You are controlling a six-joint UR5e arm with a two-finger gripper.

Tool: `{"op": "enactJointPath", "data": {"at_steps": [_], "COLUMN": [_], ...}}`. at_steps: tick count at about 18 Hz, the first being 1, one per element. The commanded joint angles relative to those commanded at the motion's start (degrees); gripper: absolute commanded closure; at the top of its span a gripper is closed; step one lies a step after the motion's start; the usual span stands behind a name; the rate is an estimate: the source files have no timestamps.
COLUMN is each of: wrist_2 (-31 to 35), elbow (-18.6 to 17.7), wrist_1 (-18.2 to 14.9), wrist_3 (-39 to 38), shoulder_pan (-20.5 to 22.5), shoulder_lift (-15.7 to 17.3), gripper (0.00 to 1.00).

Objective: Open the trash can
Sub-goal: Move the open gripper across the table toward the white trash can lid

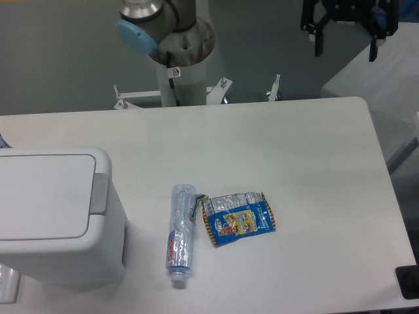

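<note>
Meanwhile, at lower left: trash can [55,216], lid shut, probably light stiff plastic, best lifted near grey hinge tab [99,193]; upper right, gripper [345,46] spread, empty.

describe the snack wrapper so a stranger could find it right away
Start at the big white trash can at the table's left edge. Beside it lies a clear plastic bottle, and touching the bottle's other side is the snack wrapper, flat, crumpled, blue and silver.
</note>
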Motion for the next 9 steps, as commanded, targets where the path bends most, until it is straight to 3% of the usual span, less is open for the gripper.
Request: {"op": "enactJointPath", "data": {"at_steps": [4, 9], "wrist_2": [0.1, 0.1], "elbow": [0.1, -1.8], "wrist_1": [0.9, 6.4], "wrist_3": [-15.7, -37.9], "shoulder_pan": [-3.7, -9.1], "shoulder_lift": [0.0, -0.2], "gripper": [0.0, 0.0]}}
